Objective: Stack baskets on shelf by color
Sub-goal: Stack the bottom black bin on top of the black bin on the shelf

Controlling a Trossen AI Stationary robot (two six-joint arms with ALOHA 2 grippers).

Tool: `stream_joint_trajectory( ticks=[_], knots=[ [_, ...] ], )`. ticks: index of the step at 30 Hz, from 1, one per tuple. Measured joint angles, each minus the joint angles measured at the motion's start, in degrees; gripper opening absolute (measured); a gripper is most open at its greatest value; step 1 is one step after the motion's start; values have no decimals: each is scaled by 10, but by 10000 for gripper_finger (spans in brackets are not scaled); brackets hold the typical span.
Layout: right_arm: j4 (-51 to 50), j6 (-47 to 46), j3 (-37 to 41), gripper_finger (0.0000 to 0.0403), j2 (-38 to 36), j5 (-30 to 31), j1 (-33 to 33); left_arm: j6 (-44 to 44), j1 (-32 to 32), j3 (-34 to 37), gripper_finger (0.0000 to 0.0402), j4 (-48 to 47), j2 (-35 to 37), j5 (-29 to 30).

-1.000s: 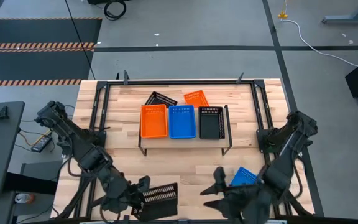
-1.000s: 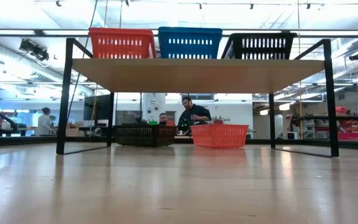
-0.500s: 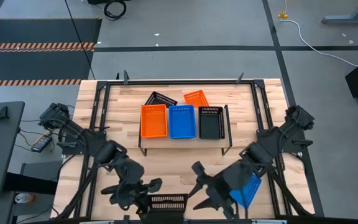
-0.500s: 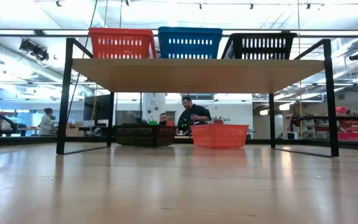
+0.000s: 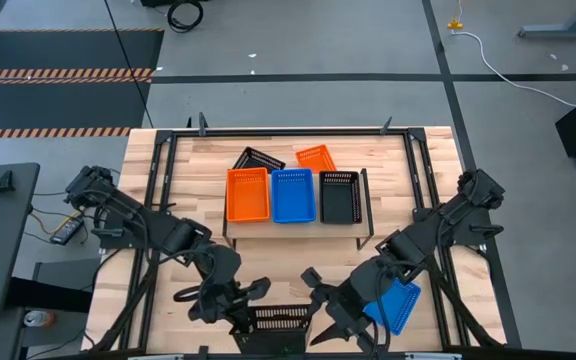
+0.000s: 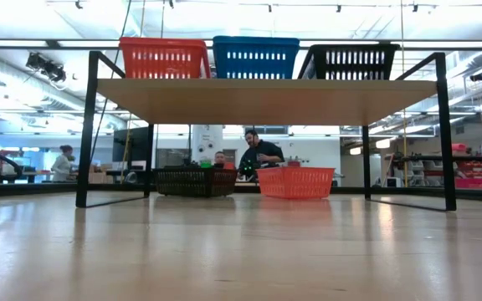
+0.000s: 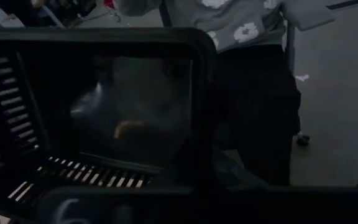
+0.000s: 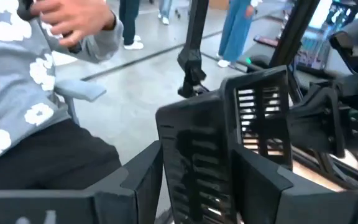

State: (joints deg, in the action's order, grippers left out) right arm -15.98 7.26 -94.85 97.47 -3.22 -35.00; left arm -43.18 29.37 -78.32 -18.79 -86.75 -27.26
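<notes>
Left claw (image 5: 243,312) clamped shut on black basket (image 5: 280,320) at worktop (image 5: 288,262) front edge; right claw (image 5: 320,318) part open around its other end. Blue basket (image 5: 393,305) beside. Shelf (image 5: 293,225) beyond, carrying orange, blue, black baskets, contents indiscernible.

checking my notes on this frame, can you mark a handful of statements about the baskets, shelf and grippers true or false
1. Three baskets sit on the shelf: orange basket, blue basket, black basket. True.
2. The left gripper holds a blue basket. False: it is shut on a dark basket at the table's near edge.
3. A loose blue basket lies near the right arm. True.
4. The right gripper is far from the dark basket. False: it is right beside it.
5. The table behind the shelf holds nothing. False: a black and an orange basket lie there.
</notes>
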Motion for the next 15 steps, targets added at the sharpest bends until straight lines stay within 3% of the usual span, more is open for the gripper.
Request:
stream_joint_trajectory(
  ticks=[7,13,15],
  knots=[
    [-3,-4,6,148,0,-41,3,12,-7,0,22,21,-2,5],
    [-8,36,6,33,0,-57,3,48,-7,0,28,52,-2,7],
    [-10,56,6,13,0,-64,4,63,-8,0,29,71,-2,7]
  ],
)
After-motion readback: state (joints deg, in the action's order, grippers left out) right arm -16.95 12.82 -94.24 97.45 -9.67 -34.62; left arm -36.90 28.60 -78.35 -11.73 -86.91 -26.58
